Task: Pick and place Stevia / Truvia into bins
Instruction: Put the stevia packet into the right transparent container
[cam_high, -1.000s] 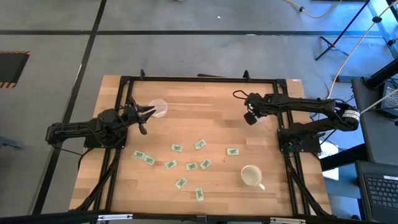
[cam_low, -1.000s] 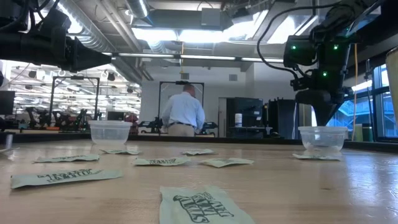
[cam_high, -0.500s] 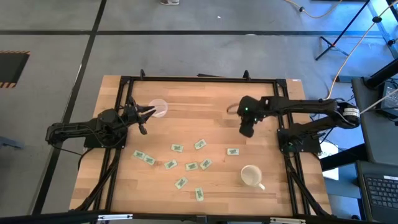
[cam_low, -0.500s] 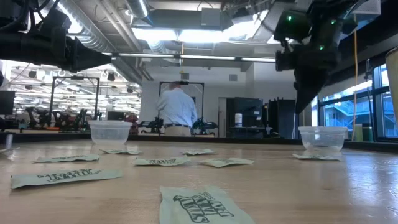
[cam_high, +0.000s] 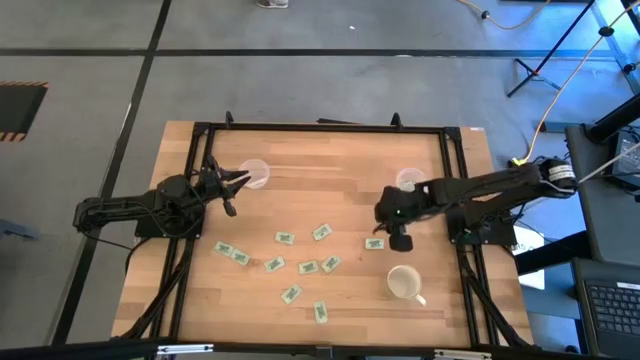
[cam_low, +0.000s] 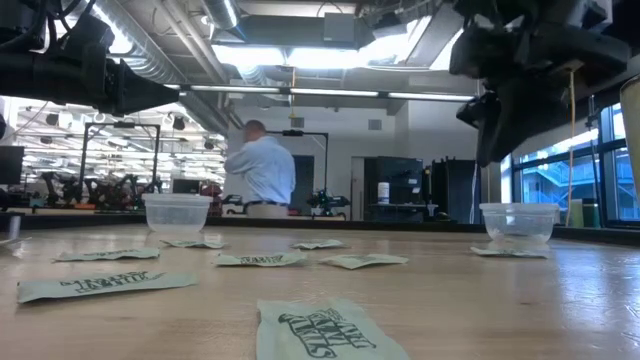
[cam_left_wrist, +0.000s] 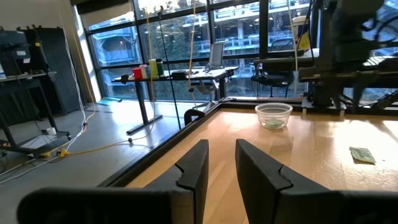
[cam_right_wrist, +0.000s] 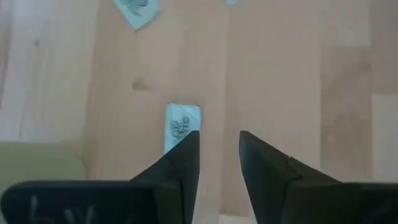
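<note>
The right pincer (cam_high: 398, 233), fingers slightly spread and holding nothing, hovered over a Stevia packet (cam_high: 374, 243) on the desk (cam_high: 300, 200), between the white mug (cam_high: 404, 283) and the right bin (cam_high: 408, 181). The left pincer (cam_high: 236, 181), fingers a little apart and holding nothing, waited beside the left bin (cam_high: 255, 173). The right bin seemed to hold something already; the left bin's contents could not be made out. About nine packets lay loose mid-desk, so most work remained. Open desk surrounded the target; only the mug stood near.
</note>
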